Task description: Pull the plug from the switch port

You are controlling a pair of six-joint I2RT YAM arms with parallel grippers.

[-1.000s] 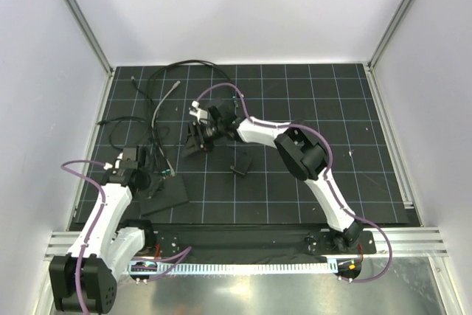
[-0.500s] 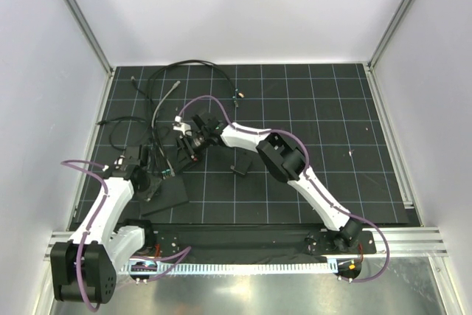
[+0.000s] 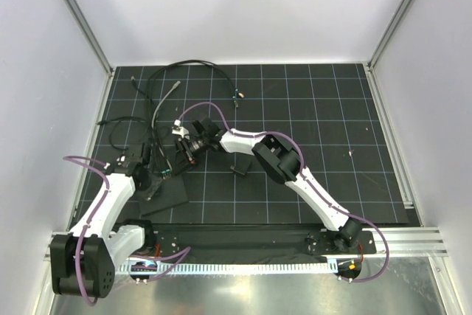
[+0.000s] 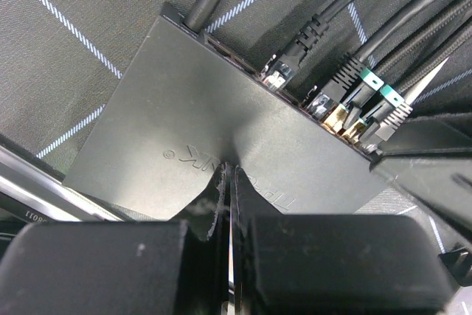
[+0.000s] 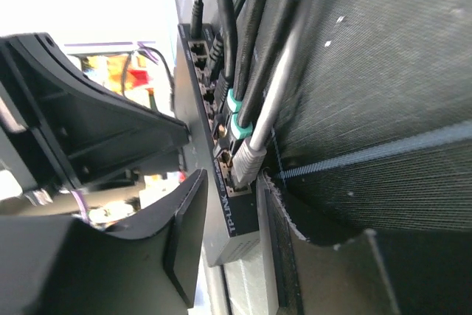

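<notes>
The left hand, fingers shut together, rests its tips on top of the TP-Link network switch, which lies flat at the near left of the gridded surface. The right hand straddles the grey plug seated in the end switch port, jaws apart and not yet pinching. This looks like the grasping step. Next, the hand needs to close on the plug's body and pull straight back along its cable.

Enclosed by plain white walls with aluminium corner posts, floored in black white-gridded matting, fronted by a brushed-metal ledge.
</notes>
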